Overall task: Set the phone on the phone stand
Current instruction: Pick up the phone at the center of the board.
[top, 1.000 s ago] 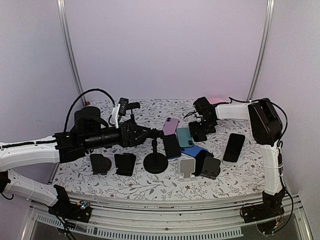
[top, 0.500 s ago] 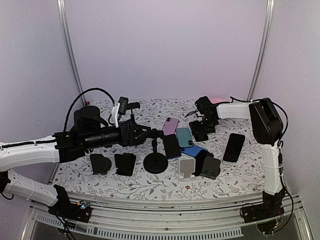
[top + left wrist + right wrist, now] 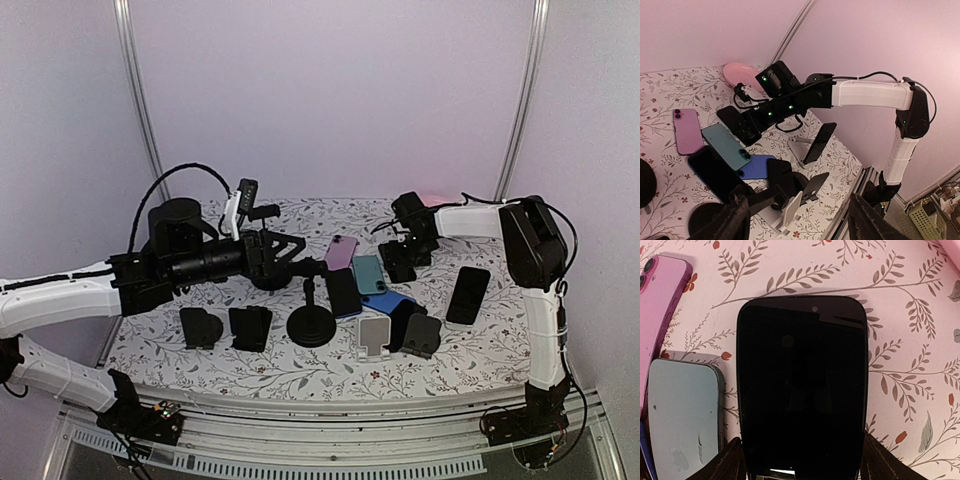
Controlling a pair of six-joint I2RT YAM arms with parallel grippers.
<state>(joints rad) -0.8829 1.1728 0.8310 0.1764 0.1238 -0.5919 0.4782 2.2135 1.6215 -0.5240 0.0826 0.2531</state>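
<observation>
A black phone (image 3: 802, 385) lies flat on the floral table, and my right gripper (image 3: 802, 450) is shut on it with a finger pressed against each long edge. The top view shows that gripper (image 3: 402, 262) low at the back of the phone cluster. My left gripper (image 3: 300, 264) hovers open above the table with nothing between its fingers (image 3: 735, 222). Below it are a white phone stand (image 3: 375, 335), a round-base stand (image 3: 311, 322) and black stands (image 3: 250, 327) (image 3: 422, 335). Another dark phone (image 3: 467, 295) leans on a stand at the right.
A pink phone (image 3: 657, 305) and a teal phone (image 3: 685, 415) lie just left of the held phone. A blue phone (image 3: 390, 300) and a black phone (image 3: 343, 292) lie nearer the stands. One more black stand (image 3: 200, 327) sits at front left. A pink object (image 3: 740, 75) rests at the back.
My right gripper's fingers have closed in onto the black phone's edges. My left arm has lifted a little, still open.
</observation>
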